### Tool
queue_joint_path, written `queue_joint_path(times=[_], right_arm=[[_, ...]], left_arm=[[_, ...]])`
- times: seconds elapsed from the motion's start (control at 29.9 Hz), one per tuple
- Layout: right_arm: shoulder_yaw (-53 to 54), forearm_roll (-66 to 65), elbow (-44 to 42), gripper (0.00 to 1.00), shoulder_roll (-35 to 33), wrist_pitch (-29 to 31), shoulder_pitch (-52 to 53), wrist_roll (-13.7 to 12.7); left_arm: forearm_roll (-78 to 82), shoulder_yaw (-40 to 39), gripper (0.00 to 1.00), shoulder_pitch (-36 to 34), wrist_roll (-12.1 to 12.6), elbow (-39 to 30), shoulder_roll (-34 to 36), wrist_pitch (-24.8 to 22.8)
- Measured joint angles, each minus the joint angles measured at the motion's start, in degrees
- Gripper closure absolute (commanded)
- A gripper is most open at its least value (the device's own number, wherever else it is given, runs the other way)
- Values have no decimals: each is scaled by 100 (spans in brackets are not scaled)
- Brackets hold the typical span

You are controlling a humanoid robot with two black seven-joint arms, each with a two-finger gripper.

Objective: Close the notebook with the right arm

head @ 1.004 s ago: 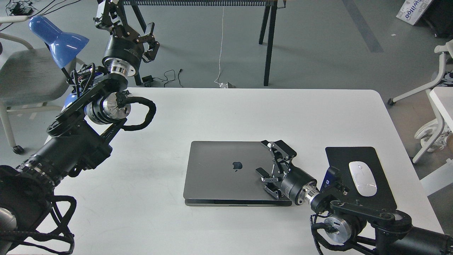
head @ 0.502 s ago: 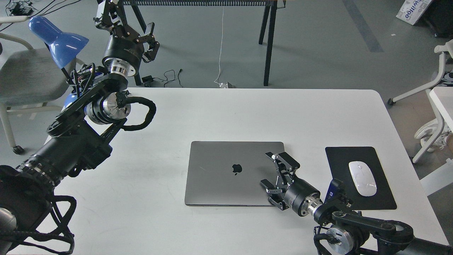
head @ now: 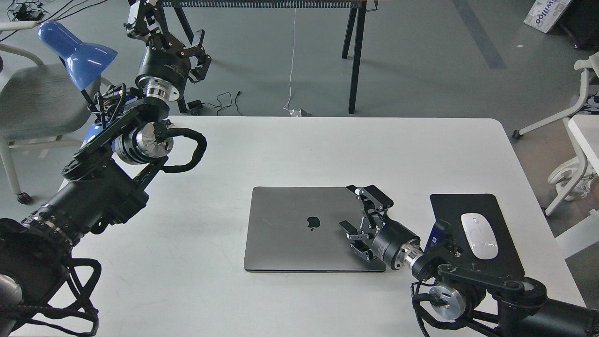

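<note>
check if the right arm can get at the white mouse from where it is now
Probably yes: the white mouse lies uncovered on the black mouse pad, just beside the right arm's wrist. The right gripper points away over the closed notebook, so it must turn back.

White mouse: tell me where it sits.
In the head view the white mouse lies on the black mouse pad, right of the notebook.

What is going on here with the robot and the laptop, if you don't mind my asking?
The robot is closing the notebook with its right arm. The lid now lies flat, logo up, on the white table. The right gripper hovers open over the lid's right side, holding nothing. The left gripper is raised at the far left near the blue lamp, uninvolved. A white mouse sits on its black pad to the right.
</note>
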Motion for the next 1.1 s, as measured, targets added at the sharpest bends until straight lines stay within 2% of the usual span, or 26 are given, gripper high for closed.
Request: queue_joint_path(times=[0.17,0.3,0.47,0.77,1.1], right_arm=[[155,-1,-60,0,-95,-1,875,1],[726,6,-378,0,-289,-13,1345,-23],[1264,23,-1138,0,-316,84,1686,-41],[1511,99,-2410,0,-195,273,2286,-45],[1913,644,-2863,0,163,133,2345,-137]], left_arm=[[0,0,0,-1,0,0,0,-4],[0,0,0,-1,0,0,-2,-6],[0,0,0,-2,0,0,-4,-6],[0,0,0,-2,0,0,-3,-5],[0,0,0,-2,0,0,-2,-6]])
